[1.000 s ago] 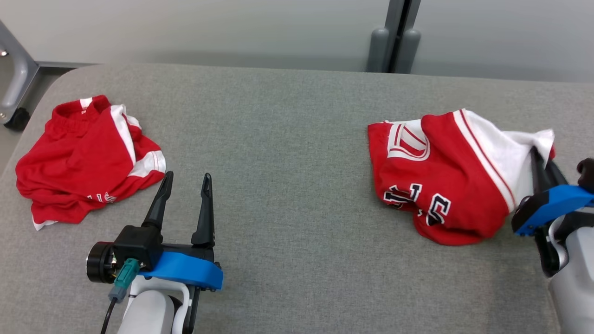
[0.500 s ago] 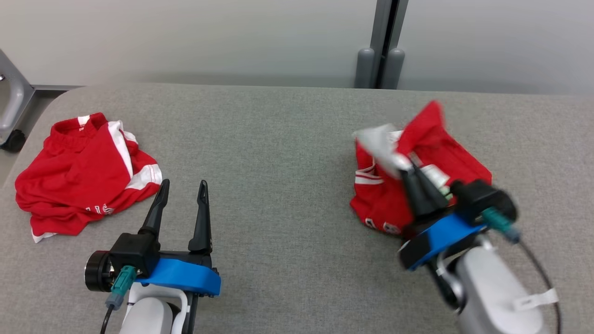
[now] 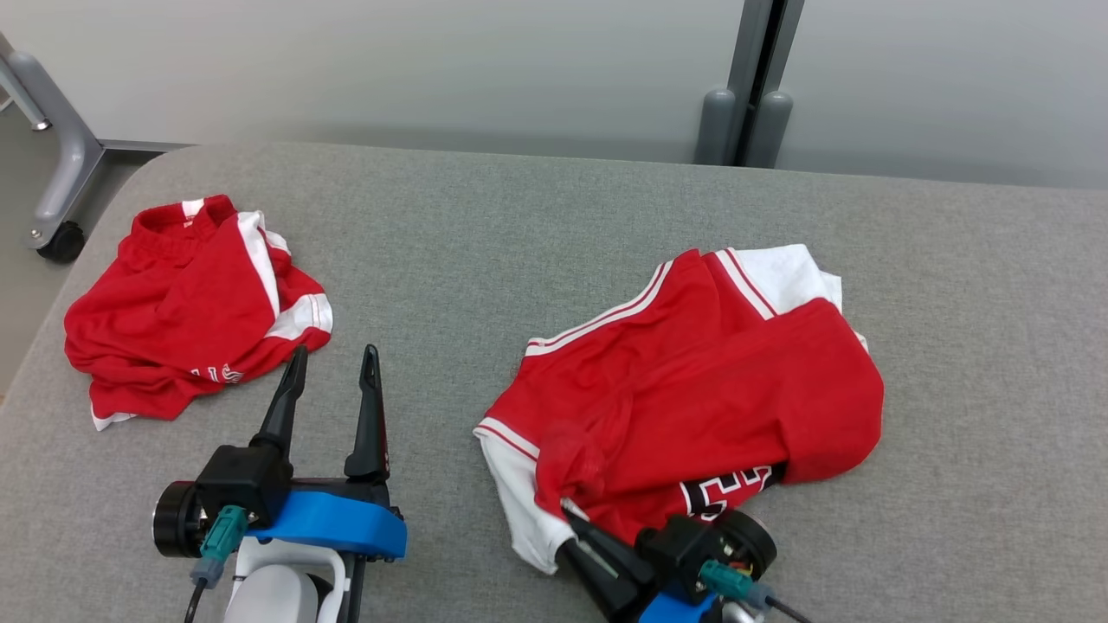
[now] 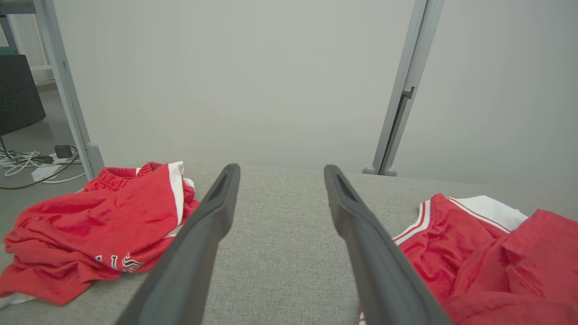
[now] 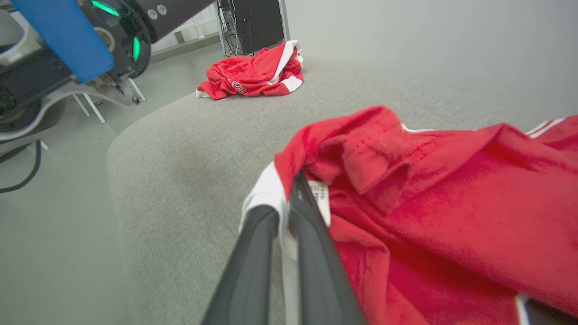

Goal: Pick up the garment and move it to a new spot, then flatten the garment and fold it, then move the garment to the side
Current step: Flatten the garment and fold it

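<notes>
Work surface: grey fabric-covered table (image 3: 519, 225), rounded at the far left corner, standing in front of a pale wall.
Task item: red sports garment (image 3: 692, 389) with white panels and striped red-and-white trim.
Task item position: on the table, right of centre and towards the near edge. It is partly spread but rumpled, with one red layer folded over the right half.
Task item markings: black-and-white lettering (image 3: 727, 493) shows at the near edge, beside the right wrist housing.
Right gripper (image 3: 576, 541): fingers pressed together, pinching the white hem at the garment's near left corner. In the right wrist view the white fabric sits between the two fingers, and a small white label (image 5: 320, 194) lies against the finger on that view's right.
Held corner: it is raised off the table.
Left gripper (image 3: 335, 350): fingers spread wide and empty, pointing towards the far edge. It sits between the two garments and touches neither.
Second item: second red garment (image 3: 190, 303), with white stripes and a gathered waistband. It is crumpled in a heap near the far left corner, well apart from the task item.
Surroundings: a grey upright post (image 3: 749, 78) stands behind the far edge. A grey frame leg with a black caster (image 3: 61, 242) stands on the floor off the left corner.
</notes>
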Controlling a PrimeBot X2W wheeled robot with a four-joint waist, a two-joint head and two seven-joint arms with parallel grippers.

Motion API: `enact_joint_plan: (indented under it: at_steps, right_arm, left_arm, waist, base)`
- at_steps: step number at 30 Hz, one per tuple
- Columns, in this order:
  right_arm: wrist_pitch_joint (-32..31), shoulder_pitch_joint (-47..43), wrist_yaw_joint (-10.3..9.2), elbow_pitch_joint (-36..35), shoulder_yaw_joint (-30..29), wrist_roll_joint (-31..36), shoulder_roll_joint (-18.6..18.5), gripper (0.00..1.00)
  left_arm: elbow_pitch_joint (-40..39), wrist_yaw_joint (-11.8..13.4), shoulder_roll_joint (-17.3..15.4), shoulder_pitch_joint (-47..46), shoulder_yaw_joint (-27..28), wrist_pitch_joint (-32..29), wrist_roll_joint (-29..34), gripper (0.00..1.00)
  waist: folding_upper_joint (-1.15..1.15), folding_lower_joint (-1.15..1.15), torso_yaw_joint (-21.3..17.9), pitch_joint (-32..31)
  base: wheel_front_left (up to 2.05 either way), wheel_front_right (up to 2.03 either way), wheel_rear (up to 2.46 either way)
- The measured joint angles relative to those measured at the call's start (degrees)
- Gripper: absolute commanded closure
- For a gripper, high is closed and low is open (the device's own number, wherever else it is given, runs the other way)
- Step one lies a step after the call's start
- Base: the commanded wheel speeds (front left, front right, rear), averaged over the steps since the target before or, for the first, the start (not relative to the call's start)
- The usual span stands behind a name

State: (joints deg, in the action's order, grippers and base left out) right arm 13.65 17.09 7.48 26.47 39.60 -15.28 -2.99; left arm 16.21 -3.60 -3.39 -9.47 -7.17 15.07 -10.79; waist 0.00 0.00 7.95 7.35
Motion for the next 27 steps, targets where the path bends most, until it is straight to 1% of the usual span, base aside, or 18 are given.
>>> enact_joint_plan:
  at_steps: [1, 2, 5, 9, 14, 17, 20, 24, 27]
  right_arm:
    - [0.00, -0.45, 0.00, 0.69, 0.89, -0.25, 0.03, 0.72]
    - [0.05, -0.93, 0.00, 0.96, 1.49, -0.67, 0.02, 0.00]
    - [0.47, -1.29, 0.00, 0.87, 1.75, -2.55, 0.05, 0.00]
    - [0.93, -1.44, 0.00, -0.44, -0.97, -2.58, 0.07, 0.00]
    - [1.31, -1.60, 0.00, -4.81, -8.15, 0.09, 0.03, 0.00]
    - [1.31, -1.99, 0.00, -7.56, -12.44, 2.10, -0.78, 0.00]
    - [0.22, -2.20, 0.00, -10.06, -15.10, 3.44, -1.29, 0.00]
    - [-2.11, -2.30, 0.00, -12.91, -15.56, 4.79, -1.40, 0.00]
    - [-4.45, -2.12, 0.00, -13.57, -13.14, 5.15, -1.62, 0.00]
  left_arm:
    - [0.00, 0.00, 0.02, 0.02, 0.10, -0.01, -0.01, 0.00]
    - [0.00, 0.00, 0.04, 0.04, 0.18, 0.00, -0.01, 0.00]
    - [-0.07, 0.07, 0.10, 0.32, 0.60, -0.01, -0.01, 0.00]
    - [-0.10, 0.20, 0.16, 0.73, 0.88, -0.01, -0.05, 0.00]
    - [-0.26, 0.19, 0.23, 0.81, 0.93, -0.01, -0.03, 0.00]
    - [-0.49, 0.19, 0.26, 0.81, 0.97, 0.00, 0.05, 0.00]
    - [-0.64, 0.19, 0.31, 0.81, 0.98, -0.01, 0.21, 0.00]
    - [-0.60, 0.11, 0.32, 0.81, 1.02, -0.01, 0.29, 0.00]
    - [-0.56, 0.09, 0.34, 0.81, 1.02, 0.00, 0.38, 0.00]
  waist:
    - [0.00, 0.00, 0.01, 0.01]
    - [0.00, 0.00, -0.02, 0.01]
    - [0.00, 0.00, -0.48, 0.02]
    - [0.00, 0.00, -1.50, -0.28]
    - [0.00, 0.00, -2.69, -0.53]
    - [0.00, 0.00, -3.04, -0.43]
    - [0.00, 0.00, -3.13, -0.32]
    - [0.00, 0.00, -2.92, -0.23]
    - [0.00, 0.00, -2.46, -0.19]
  base:
    - [0.00, 0.00, 0.00]
    - [0.00, 0.00, 0.00]
    - [0.00, 0.00, 0.00]
    - [0.00, 0.00, 0.00]
    - [0.00, 0.00, 0.00]
    - [0.00, 0.00, 0.00]
    - [0.00, 0.00, 0.00]
    - [0.00, 0.00, 0.00]
    - [0.00, 0.00, 0.00]
